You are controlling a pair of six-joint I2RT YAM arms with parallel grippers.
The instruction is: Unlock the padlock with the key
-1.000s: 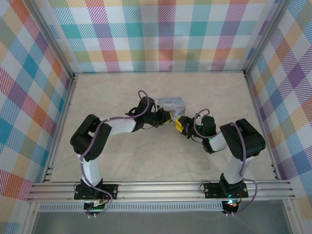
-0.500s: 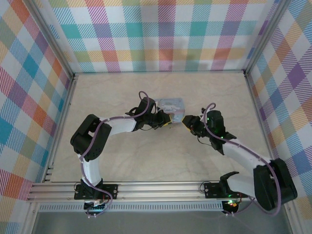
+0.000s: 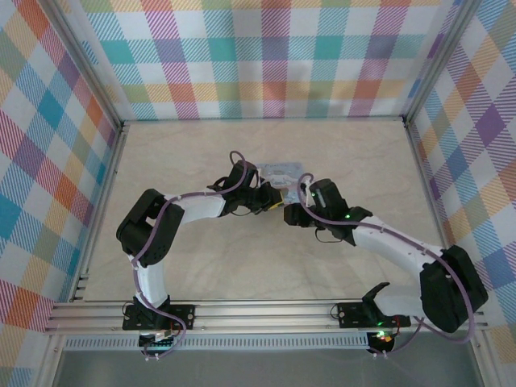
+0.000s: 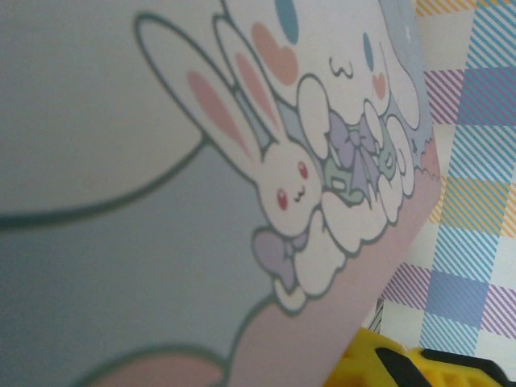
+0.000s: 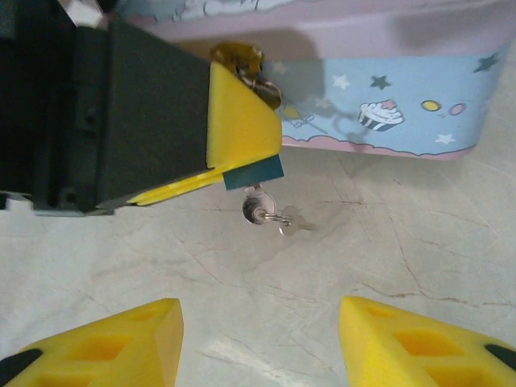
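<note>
The left end effector (image 5: 242, 165) is pressed together on the small dark padlock (image 5: 254, 172). It holds the padlock close in front of the pale-blue tin (image 5: 387, 89). A key (image 5: 256, 211) sticks out below the padlock, with a second key on its ring. The right end effector (image 5: 258, 310) is spread and empty over the bench (image 5: 403, 258).

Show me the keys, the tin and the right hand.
keys (image 5: 257, 211): right wrist view, round head of the left key.
tin (image 5: 387, 89): right wrist view, pale-blue side wall.
right hand (image 5: 258, 313): right wrist view, midway between its yellow fingertips.
</note>
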